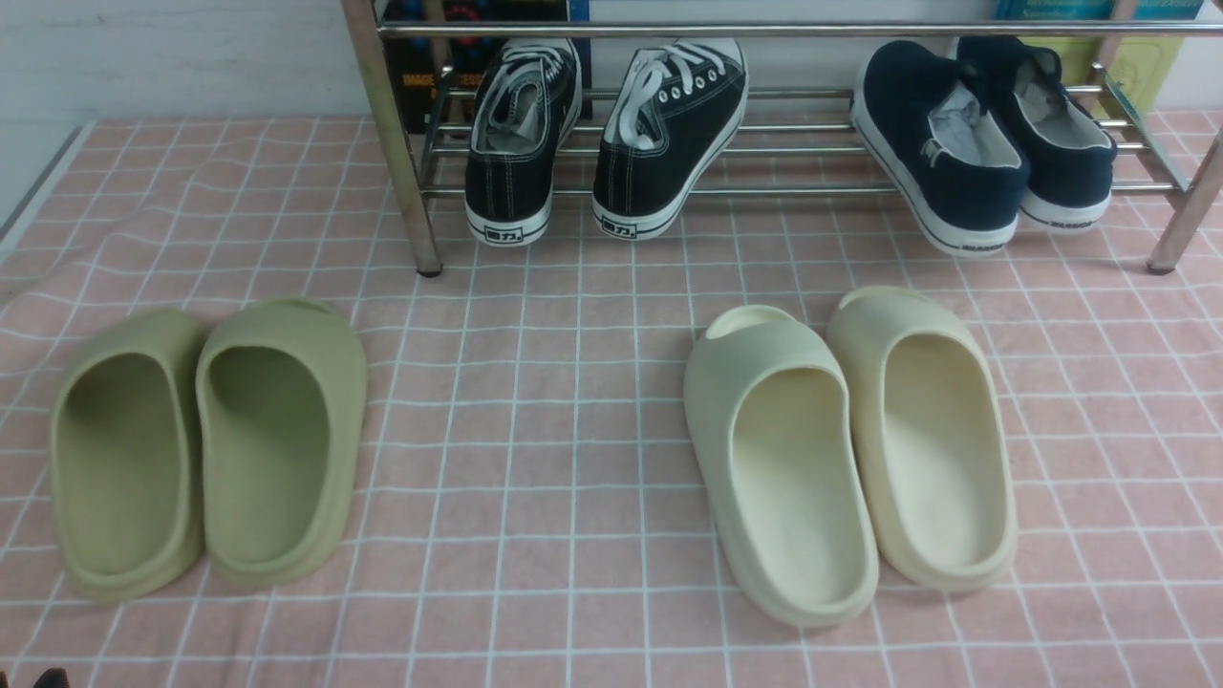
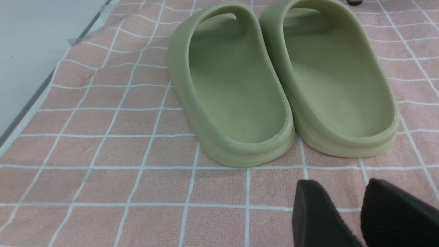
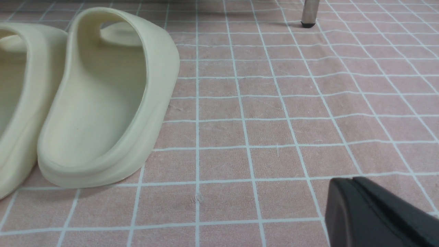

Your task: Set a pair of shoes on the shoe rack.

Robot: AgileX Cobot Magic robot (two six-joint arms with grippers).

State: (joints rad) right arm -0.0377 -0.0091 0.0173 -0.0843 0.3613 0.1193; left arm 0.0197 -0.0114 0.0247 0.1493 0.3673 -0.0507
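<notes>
The pair of shoes, two navy slip-ons with white soles (image 1: 941,158) (image 1: 1062,129), lies tilted on the lower bars at the right end of the silver shoe rack (image 1: 764,30). Both heels hang over the front bar. My left gripper (image 2: 337,185) shows in the left wrist view. It is open, with bare pink cloth between its black fingers, just short of the heels of the olive slides. My right gripper (image 3: 349,180) shows only in the right wrist view. It is shut on nothing, low over the cloth and to the side of the cream slides. Only the left gripper's fingertips appear in the front view, at the bottom left corner.
Black lace-up sneakers (image 1: 521,143) (image 1: 669,134) sit on the rack's left half. Olive slides (image 1: 210,440) (image 2: 281,79) lie front left. Cream slides (image 1: 850,449) (image 3: 103,99) lie front right. A rack leg (image 3: 309,13) stands far ahead of the right gripper. The cloth's edge (image 2: 34,96) runs along the left.
</notes>
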